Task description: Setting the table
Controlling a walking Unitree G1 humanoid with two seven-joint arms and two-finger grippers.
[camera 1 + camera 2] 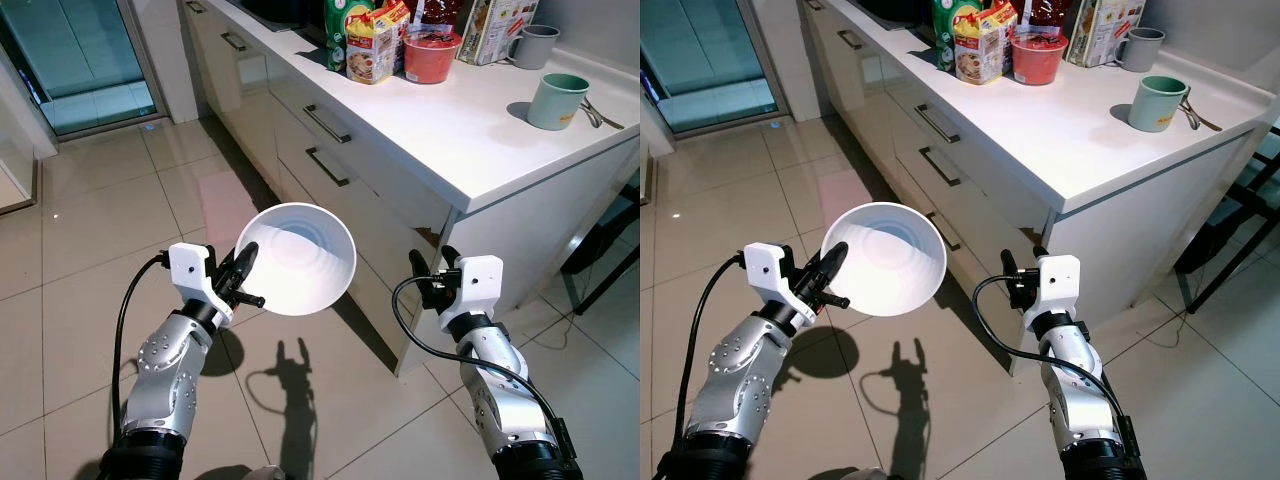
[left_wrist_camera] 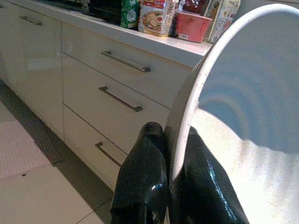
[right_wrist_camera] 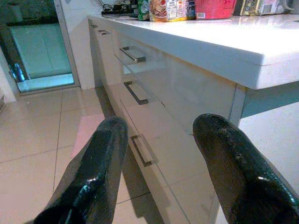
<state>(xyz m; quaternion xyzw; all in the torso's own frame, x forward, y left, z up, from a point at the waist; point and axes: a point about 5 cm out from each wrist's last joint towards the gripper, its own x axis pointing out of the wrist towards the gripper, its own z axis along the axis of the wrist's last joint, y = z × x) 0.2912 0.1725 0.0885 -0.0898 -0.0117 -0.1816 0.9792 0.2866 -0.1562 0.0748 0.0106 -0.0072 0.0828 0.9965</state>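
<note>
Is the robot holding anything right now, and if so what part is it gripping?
The left tool pinches the white bowl by its rim, one finger on each side. The right tool is open, holding nothing.

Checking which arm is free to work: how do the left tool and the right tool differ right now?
The left tool is shut on the rim of a white bowl, holding it tilted above the tiled floor; the right tool holds nothing. In the wrist views the left fingers pinch together on the rim, while the right fingers stand apart. Both are raised in front of the white counter, below its top.
</note>
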